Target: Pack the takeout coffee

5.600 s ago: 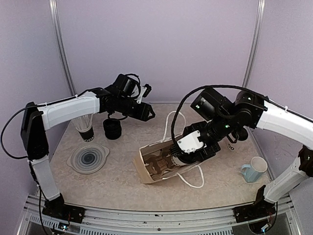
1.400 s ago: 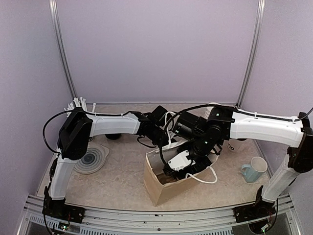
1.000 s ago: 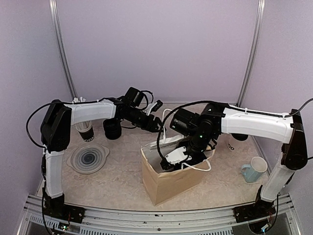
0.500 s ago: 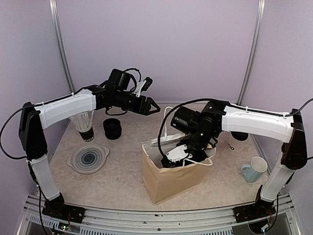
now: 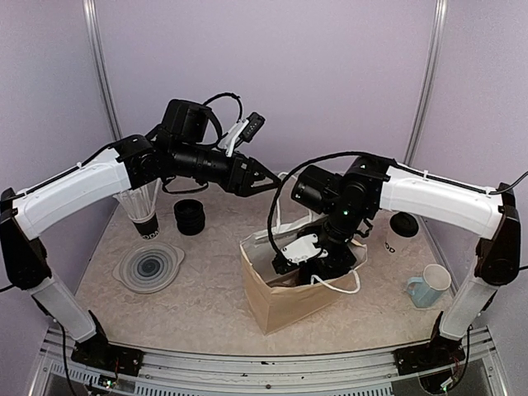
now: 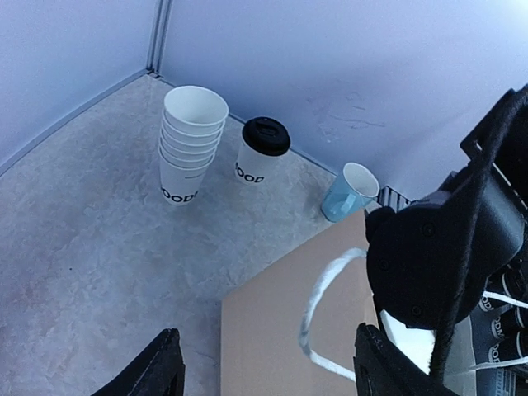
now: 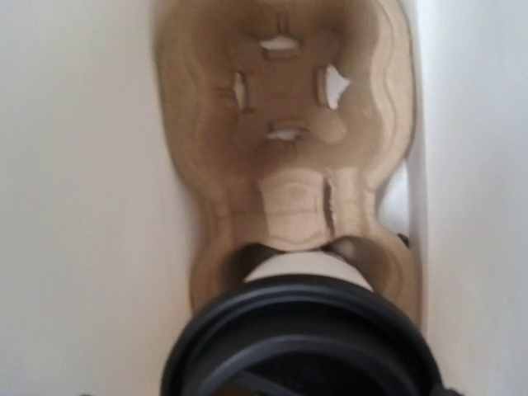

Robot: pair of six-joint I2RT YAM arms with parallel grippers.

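The left gripper (image 6: pixel 266 332) stands wide with nothing between its fingers, held high above the middle of the table. The right gripper (image 5: pixel 312 267) is sunk into the brown paper bag (image 5: pixel 285 301). Its jaws have let go. Its wrist camera looks straight down on 1 takeout cup (image 7: pixel 304 346), black lid up, seated in the 6 o'clock socket of a pulp carrier (image 7: pixel 285 165) on the bag floor. The socket at 12 o'clock is bare.

Taking the back wall as 12, the 2nd takeout cup (image 5: pixel 401 232) waits on the table at 2 o'clock from the bag, and a blue mug (image 5: pixel 428 285) sits at 3 o'clock.

I'd judge this to be the release of cup 1. To do it well, the jaws should be fully apart before the wrist rises. The rise should go straight up, clear of the white rope handles (image 6: pixel 305 322), so neither cup nor bag tips. The 2nd cup then wants the bare socket.
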